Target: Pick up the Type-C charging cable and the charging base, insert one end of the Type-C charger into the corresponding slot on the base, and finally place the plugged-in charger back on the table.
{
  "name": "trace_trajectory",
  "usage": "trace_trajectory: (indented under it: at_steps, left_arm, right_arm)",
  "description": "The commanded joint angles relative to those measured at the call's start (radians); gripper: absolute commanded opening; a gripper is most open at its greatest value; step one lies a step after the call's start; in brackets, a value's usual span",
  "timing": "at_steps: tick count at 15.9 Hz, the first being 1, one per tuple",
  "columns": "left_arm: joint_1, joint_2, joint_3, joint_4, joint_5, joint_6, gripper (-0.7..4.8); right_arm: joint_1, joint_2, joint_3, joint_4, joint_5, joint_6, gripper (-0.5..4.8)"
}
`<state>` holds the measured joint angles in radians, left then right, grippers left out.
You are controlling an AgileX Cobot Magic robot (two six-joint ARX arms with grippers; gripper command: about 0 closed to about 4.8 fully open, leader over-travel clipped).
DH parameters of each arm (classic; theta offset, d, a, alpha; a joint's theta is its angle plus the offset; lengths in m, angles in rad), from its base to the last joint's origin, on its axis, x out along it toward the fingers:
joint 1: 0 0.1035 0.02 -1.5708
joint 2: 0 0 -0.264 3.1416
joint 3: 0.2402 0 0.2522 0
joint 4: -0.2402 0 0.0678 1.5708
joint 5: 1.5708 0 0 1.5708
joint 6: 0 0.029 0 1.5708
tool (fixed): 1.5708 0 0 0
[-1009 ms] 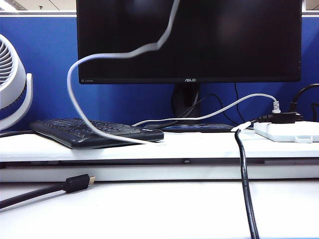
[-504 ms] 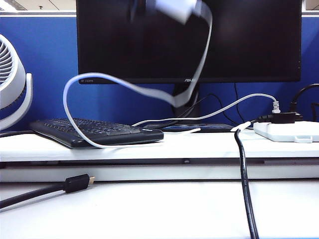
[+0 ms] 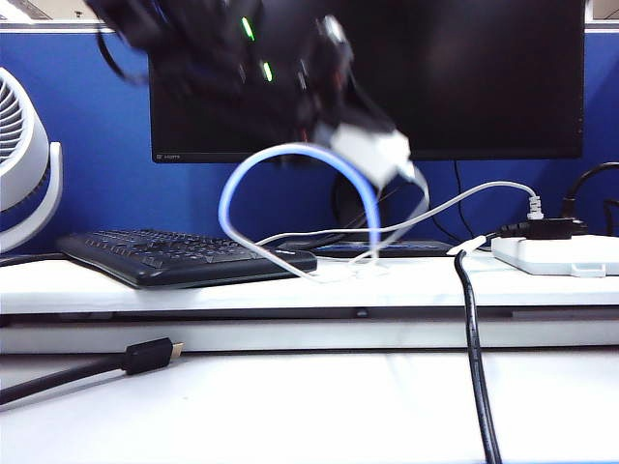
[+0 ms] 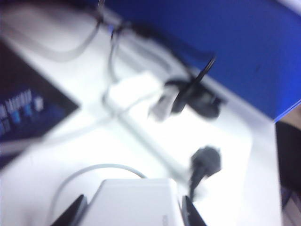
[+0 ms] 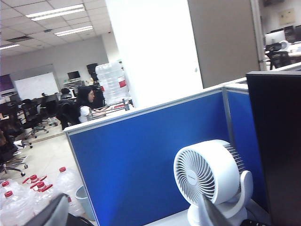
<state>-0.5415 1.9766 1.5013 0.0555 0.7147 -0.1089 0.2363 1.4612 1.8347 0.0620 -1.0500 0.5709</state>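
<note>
The left gripper [image 3: 372,155] has come down into sight in front of the monitor [image 3: 484,77]; a second ago only cord hung there, and half a second ago just the blurred white block showed at the top edge. Its jaws are clamped on the charging base [image 3: 370,152], which now hangs much lower, near the monitor's lower edge. The Type-C charging cable [image 3: 290,153] has drawn in: its wide loop over the keyboard [image 3: 184,256] has shrunk to a tighter arch, shifted toward the middle of the shelf, with slack gathering on the table [image 3: 319,406] shelf below the block.
</note>
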Motion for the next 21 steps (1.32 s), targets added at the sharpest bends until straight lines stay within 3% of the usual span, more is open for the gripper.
trace_trajectory:
  at_steps: [1,5,10,13,14,15,16,21]
  left_arm:
    - [-0.025,0.037,0.005,0.026,-0.007,0.008,0.17]
    - [-0.077,0.088,0.006,0.060,-0.055,0.031,0.17]
    - [-0.111,0.131,0.005,0.065,-0.201,0.050,0.18]
    - [-0.114,0.136,0.005,0.058,-0.206,0.050,0.27]
    - [-0.114,0.134,0.006,0.057,-0.206,0.049,0.98]
    - [-0.114,0.132,0.006,0.058,-0.205,0.049,2.60]
    - [-0.114,0.132,0.006,0.057,-0.206,0.050,3.38]
    - [-0.108,0.066,0.006,0.043,-0.220,0.050,3.34]
  right_arm:
    - [0.000,-0.005,0.003,0.009,0.001,-0.003,3.59]
    - [0.000,-0.005,0.003,0.009,0.001,-0.003,3.59]
    - [0.000,-0.005,0.003,-0.013,0.001,-0.003,3.59]
    - [0.000,-0.005,0.003,-0.013,0.001,-0.003,3.59]
    - [0.000,-0.005,0.003,-0.013,0.001,-0.003,3.59]
    - [0.000,-0.005,0.003,-0.013,0.001,-0.003,3.59]
    - [0.000,-0.005,0.003,-0.013,0.000,-0.003,3.59]
    - [0.000,-0.005,0.003,-0.013,0.000,-0.003,3.59]
